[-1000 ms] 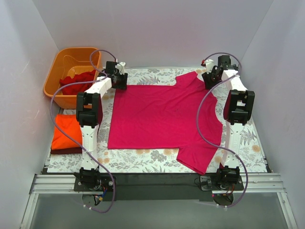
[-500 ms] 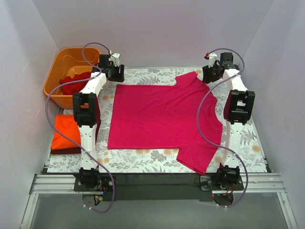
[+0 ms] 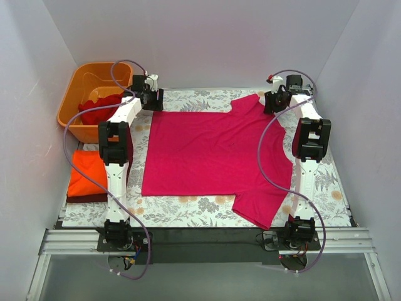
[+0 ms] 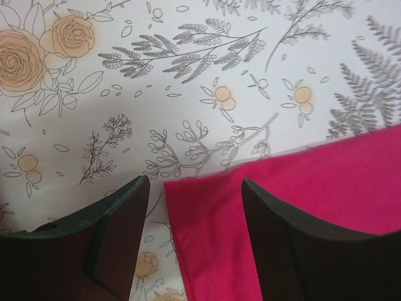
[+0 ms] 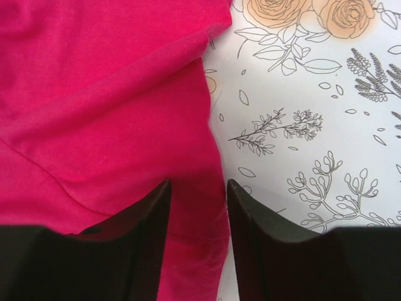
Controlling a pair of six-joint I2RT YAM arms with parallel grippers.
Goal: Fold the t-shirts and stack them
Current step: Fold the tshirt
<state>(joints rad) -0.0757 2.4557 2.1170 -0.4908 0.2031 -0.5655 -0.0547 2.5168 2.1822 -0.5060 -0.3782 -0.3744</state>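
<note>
Lying flat, lightly creased: magenta t-shirt (image 3: pixel 213 153) | left gripper (image 4: pixel 194 184): jaws spread, shirt corner between them | right gripper (image 5: pixel 198 185): jaws spread, astride shirt edge

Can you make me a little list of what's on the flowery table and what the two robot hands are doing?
Pink shirt: spread flat on the table
Left gripper: open, over the shirt's far left corner
Right gripper: open, over the shirt's far right edge
Stack: folded orange shirt on a dark shirt, near left
Tub: orange, far left, red shirt inside
</note>
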